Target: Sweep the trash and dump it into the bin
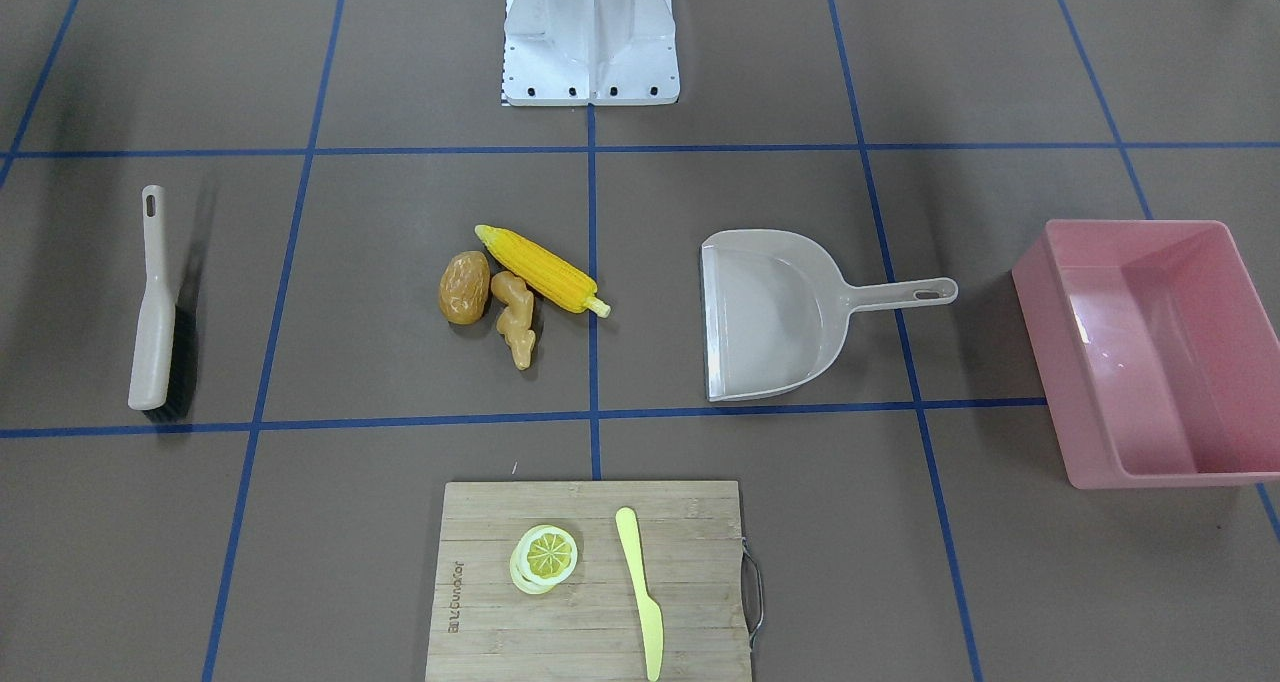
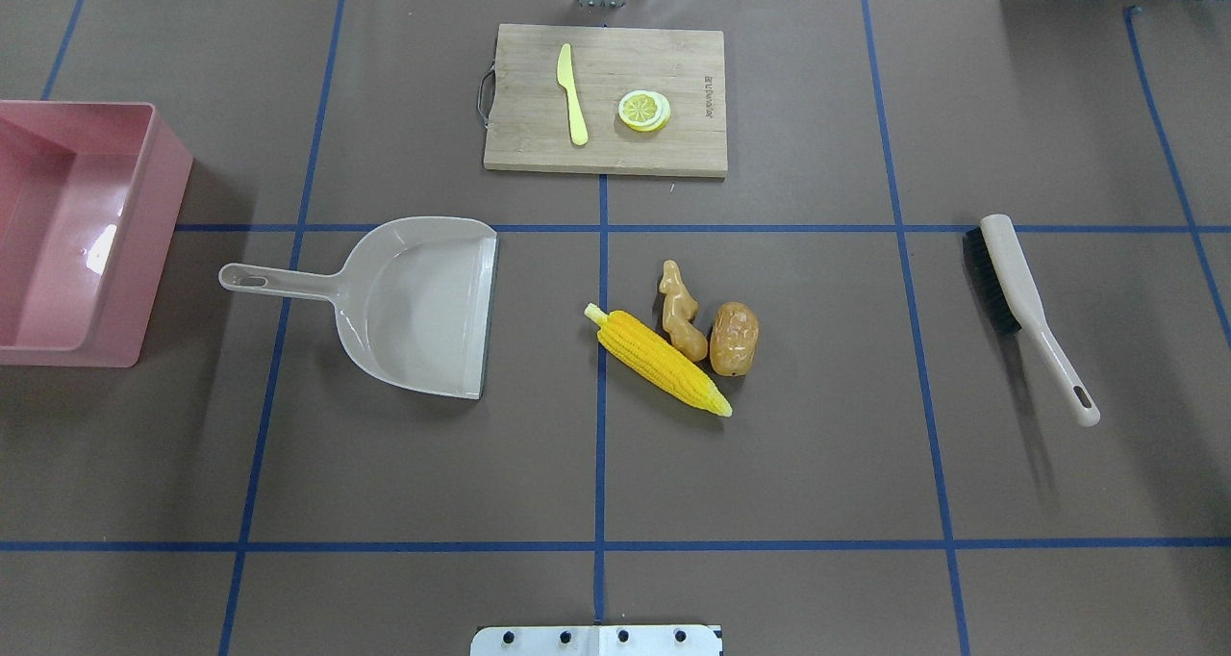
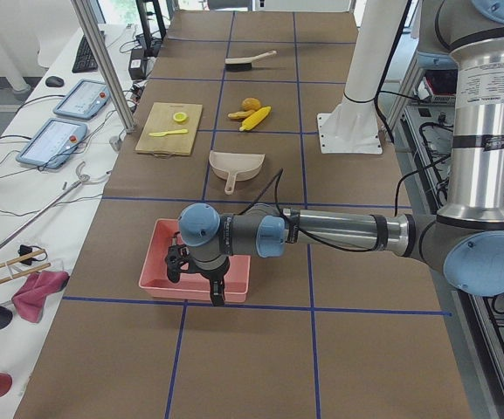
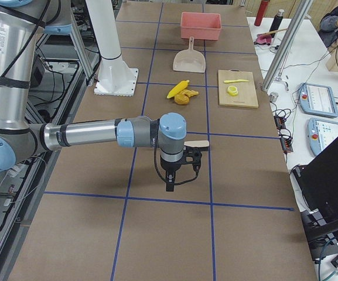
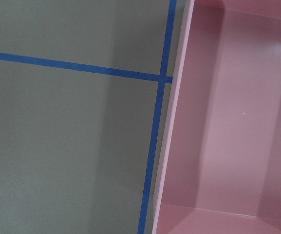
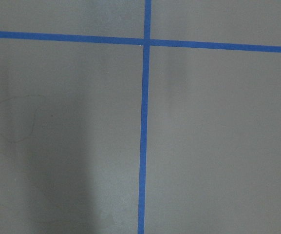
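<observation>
While trash lies clustered, the bin stands apart.

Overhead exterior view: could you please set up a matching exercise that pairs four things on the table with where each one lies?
Things:
1. brush
2. dustpan
3. lemon slices
4. bin

Places in the overhead view:
A. on the cutting board, beside the knife
B. at the view's far left edge
C. alone, to the right of the potato
D. between the bin and the corn cob

Pairs: 1-C, 2-D, 3-A, 4-B.
</observation>
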{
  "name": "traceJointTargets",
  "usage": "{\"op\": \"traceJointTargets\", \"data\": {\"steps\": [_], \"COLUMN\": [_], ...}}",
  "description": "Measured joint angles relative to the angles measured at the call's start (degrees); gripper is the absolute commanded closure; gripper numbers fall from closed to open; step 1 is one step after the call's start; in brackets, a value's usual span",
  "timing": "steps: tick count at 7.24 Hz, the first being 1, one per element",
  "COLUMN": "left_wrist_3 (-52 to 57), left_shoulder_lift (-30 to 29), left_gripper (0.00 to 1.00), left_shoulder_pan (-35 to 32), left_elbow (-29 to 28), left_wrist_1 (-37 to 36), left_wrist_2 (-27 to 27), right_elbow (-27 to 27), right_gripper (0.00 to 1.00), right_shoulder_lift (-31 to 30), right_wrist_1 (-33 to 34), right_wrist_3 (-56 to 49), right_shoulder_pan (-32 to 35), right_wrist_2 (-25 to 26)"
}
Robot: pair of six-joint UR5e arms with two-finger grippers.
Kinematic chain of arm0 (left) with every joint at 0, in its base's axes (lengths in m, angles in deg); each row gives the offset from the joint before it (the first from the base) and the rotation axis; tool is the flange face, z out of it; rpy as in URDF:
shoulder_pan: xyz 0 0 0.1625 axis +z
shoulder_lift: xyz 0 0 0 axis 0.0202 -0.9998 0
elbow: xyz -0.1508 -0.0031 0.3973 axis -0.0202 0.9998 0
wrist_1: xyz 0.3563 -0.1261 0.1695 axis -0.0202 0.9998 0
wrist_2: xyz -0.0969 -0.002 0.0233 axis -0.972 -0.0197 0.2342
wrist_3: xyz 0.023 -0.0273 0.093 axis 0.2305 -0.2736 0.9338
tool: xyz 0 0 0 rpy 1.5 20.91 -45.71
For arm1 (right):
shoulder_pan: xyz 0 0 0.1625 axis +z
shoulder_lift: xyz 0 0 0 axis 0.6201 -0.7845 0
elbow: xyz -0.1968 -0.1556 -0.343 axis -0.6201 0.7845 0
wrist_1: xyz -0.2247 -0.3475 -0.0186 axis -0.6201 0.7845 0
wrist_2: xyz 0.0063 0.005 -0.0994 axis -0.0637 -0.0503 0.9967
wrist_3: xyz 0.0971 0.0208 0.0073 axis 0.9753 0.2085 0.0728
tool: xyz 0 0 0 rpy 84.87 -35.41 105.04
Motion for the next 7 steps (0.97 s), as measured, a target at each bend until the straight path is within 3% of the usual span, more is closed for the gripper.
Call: {"op": "traceJointTargets", "data": {"steps": [7], "left_wrist_3": [-0.3], "left_shoulder_lift": [0.0], "left_gripper": [0.02], "left_shoulder_pan": [-0.1], "left_elbow": [1.5], "left_wrist_1": [-0.1], "left_wrist_2": [0.2], "right_elbow": [-0.4], "right_gripper": [0.00], "right_shoulder_lift": [-0.3], "right_wrist_1": [-0.2], "right_wrist_3": [-1.5], "right_shoulder_pan": [-0.2], "right_wrist_2": [-2.0]}}
